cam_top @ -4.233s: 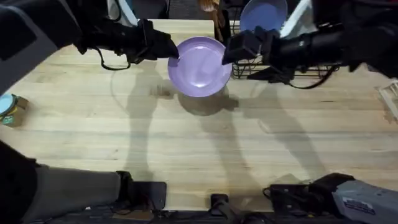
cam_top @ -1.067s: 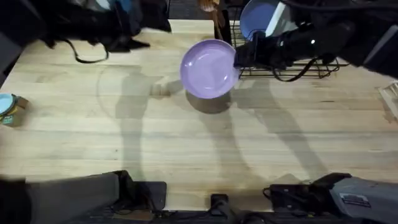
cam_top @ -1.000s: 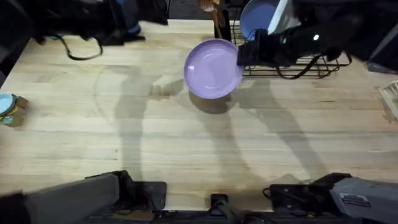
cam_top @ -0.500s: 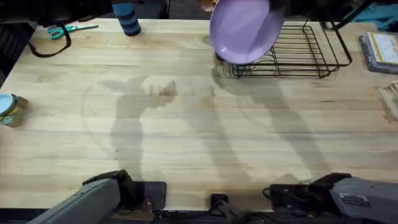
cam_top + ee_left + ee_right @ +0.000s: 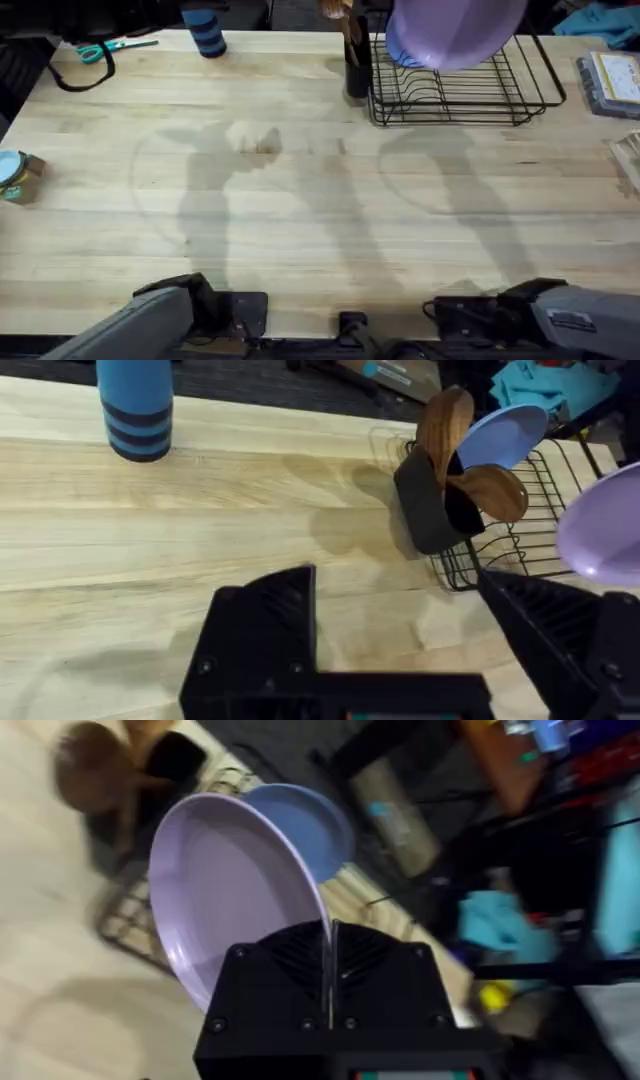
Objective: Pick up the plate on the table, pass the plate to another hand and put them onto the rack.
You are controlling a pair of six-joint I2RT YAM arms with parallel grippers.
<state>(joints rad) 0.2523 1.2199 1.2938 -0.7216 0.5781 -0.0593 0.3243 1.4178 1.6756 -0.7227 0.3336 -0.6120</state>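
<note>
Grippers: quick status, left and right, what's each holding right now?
Left gripper: open, holding nothing.
Right gripper: shut on the plate's rim, near the rack.

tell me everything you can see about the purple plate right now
The plate is round, lavender, plain and glossy, with a shallow raised rim; it looks like plastic or glazed ceramic. It is off the table, held above the rack at the far right of the table, tilted rather than flat. The right tool is shut on its rim, a finger on each face. A bluer plate stands just behind it; whether they touch is unclear.
</note>
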